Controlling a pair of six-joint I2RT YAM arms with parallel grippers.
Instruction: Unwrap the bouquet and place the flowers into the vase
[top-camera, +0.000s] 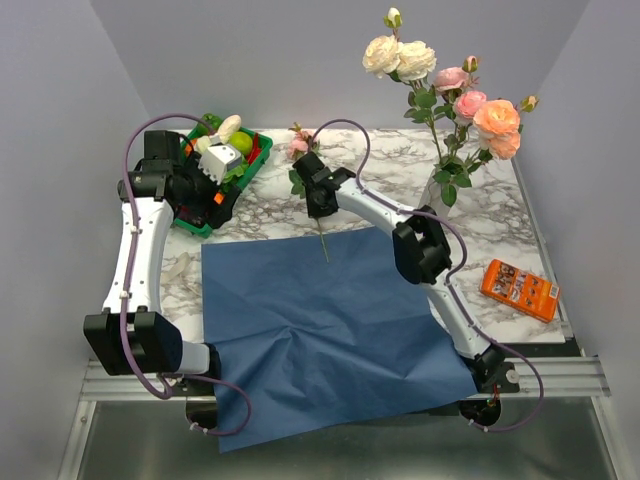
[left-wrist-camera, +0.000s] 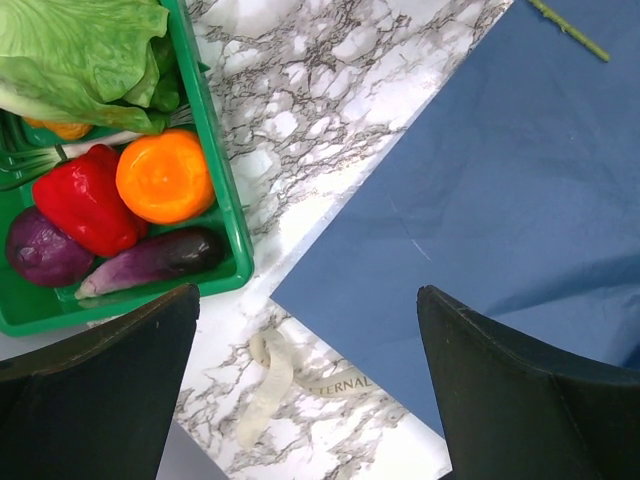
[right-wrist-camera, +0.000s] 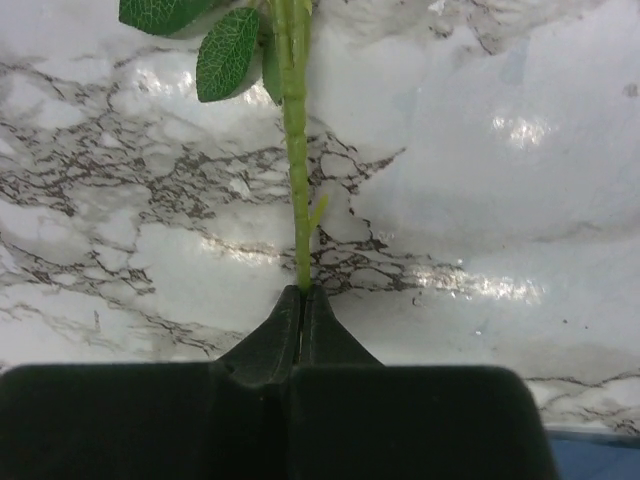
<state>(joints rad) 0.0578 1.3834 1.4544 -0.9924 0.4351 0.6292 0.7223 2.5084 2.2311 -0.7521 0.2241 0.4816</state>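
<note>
The blue paper (top-camera: 330, 320) lies unwrapped and flat on the marble table. Several cream, pink and peach flowers (top-camera: 440, 75) stand in the pale vase (top-camera: 430, 192) at the back right, which the leaves mostly hide. My right gripper (top-camera: 318, 197) (right-wrist-camera: 302, 292) is shut on the green stem (right-wrist-camera: 294, 150) of one pink rose (top-camera: 298, 143). The stem's lower end (top-camera: 323, 243) hangs over the paper's far edge. Open and holding nothing, my left gripper (top-camera: 212, 200) (left-wrist-camera: 308, 300) hovers beside the green tray, over the loose beige ribbon (left-wrist-camera: 270, 375).
The green tray (left-wrist-camera: 228, 210) of vegetables and fruit sits at the back left. An orange box (top-camera: 518, 288) lies at the right near the table edge. The blue paper hangs over the near table edge.
</note>
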